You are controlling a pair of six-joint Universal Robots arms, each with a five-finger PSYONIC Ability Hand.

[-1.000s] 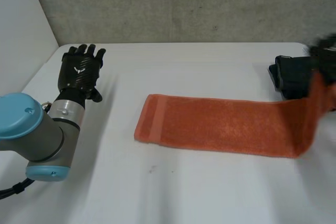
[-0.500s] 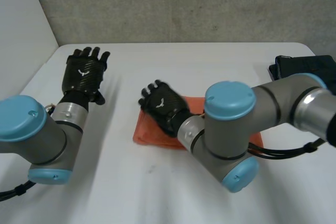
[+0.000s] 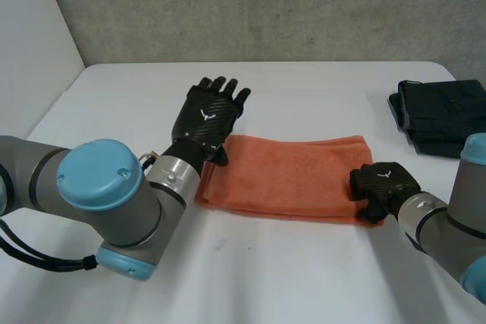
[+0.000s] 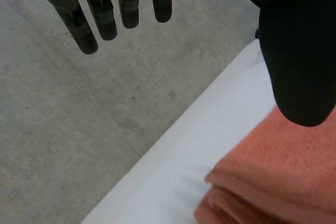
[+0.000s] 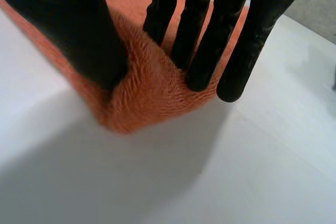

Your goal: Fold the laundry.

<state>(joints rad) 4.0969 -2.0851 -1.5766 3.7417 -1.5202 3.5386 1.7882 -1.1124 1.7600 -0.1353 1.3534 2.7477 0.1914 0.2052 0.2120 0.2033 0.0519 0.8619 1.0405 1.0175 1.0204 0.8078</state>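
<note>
Orange towel (image 3: 288, 172) lies folded in the middle of the white worktop (image 3: 266, 278). The left hand (image 3: 206, 117) is at the towel's left end, its fingers (image 3: 220, 85) straight and a little spread. The right hand (image 3: 383, 186) is at the near right corner. Dark clothes (image 3: 440, 115) sit far off to the right.

From the left wrist, the fingers (image 4: 105, 17) are straight and hold nothing, and the thumb (image 4: 299, 51) hangs over the towel (image 4: 283, 171).

From the right wrist, the fingers (image 5: 202, 51) and thumb (image 5: 79, 30) pinch a bump of towel (image 5: 147, 98) at its end.

I think a pull by the right hand could drag the whole towel and spoil the fold if the left hand does not hold it down
</note>
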